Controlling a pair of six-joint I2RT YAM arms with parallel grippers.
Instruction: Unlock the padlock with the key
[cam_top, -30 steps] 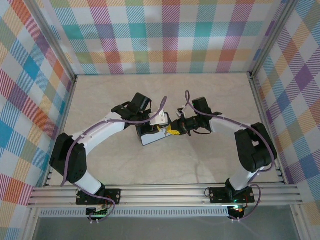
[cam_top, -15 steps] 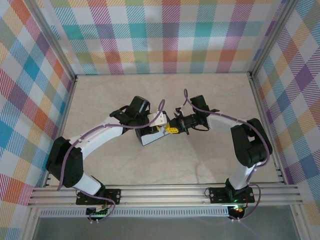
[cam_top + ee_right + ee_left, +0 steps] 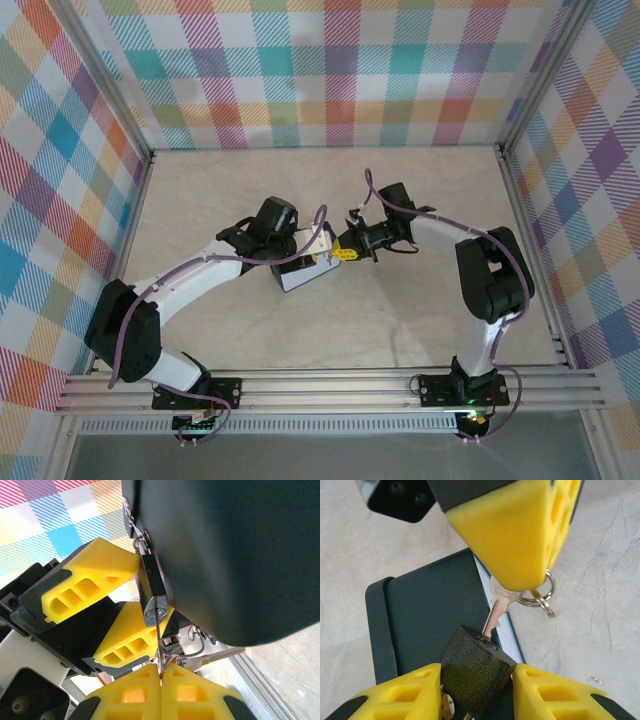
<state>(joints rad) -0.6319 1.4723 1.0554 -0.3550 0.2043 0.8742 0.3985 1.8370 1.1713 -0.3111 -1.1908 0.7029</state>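
The right gripper (image 3: 161,672), clamped tight on the key (image 3: 495,615), had edged closer within the second. Just beyond its fingertips, the blade tip met the keyway of the padlock (image 3: 476,666), which was pinched in the left gripper (image 3: 476,676). A push in looked next.

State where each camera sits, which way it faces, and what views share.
Top external: above and behind, looking down on the table; the left arm and right arm show.
Left wrist: looking along the left claw at the padlock it grips.
Right wrist: looking along the right claw and its key.
Both wrist views share padlock and key.
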